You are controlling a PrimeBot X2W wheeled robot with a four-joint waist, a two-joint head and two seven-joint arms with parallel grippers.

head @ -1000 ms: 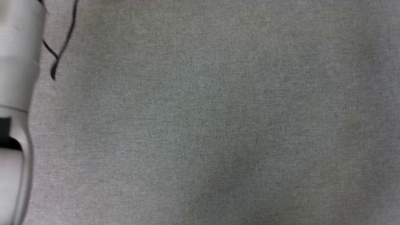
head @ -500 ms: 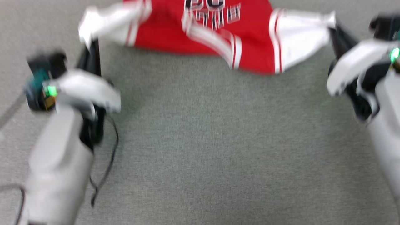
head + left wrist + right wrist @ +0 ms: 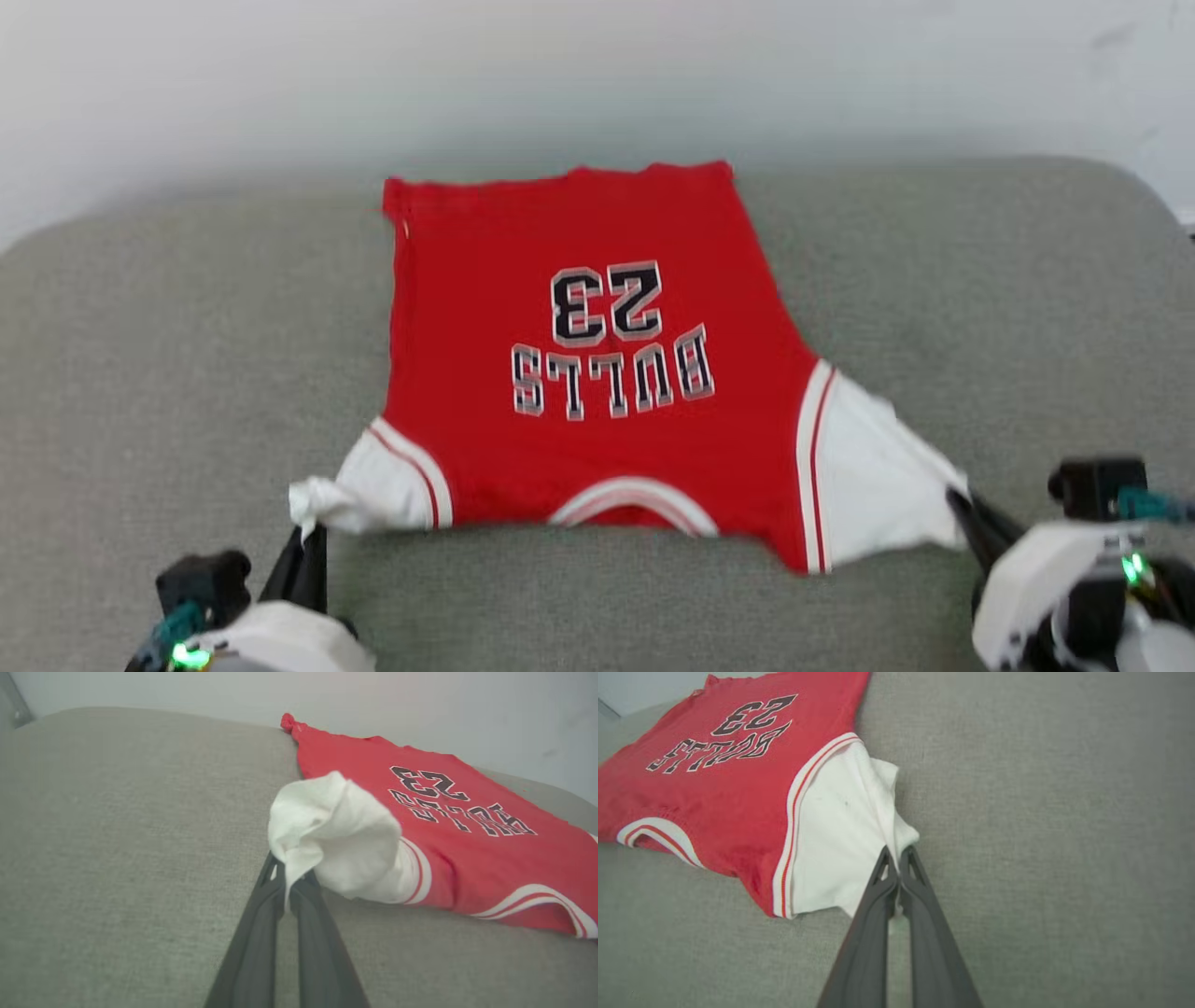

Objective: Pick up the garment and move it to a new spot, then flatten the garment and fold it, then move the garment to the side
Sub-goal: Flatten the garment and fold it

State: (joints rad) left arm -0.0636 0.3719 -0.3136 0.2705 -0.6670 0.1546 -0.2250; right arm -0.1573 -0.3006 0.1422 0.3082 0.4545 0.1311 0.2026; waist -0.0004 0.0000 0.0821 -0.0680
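- The garment (image 3: 597, 439) is a bright red jersey shirt. It lies chest-side up on a grey woven cushion (image 3: 187, 373), its body spread nearly flat with few wrinkles.
- Its collar (image 3: 635, 493), white with red stripes, faces the near edge. The hem (image 3: 560, 179) lies at the far side, close to the cushion's back edge.
- Dark, white-outlined lettering (image 3: 611, 350) reads "BULLS" and "23", upside down in the head view.
- The sleeve on the robot's left (image 3: 383, 485) is white with red-striped trim, crumpled into a small wad at its tip.
- The sleeve on the right (image 3: 868, 467) spreads wider and tapers to a drawn-out point.
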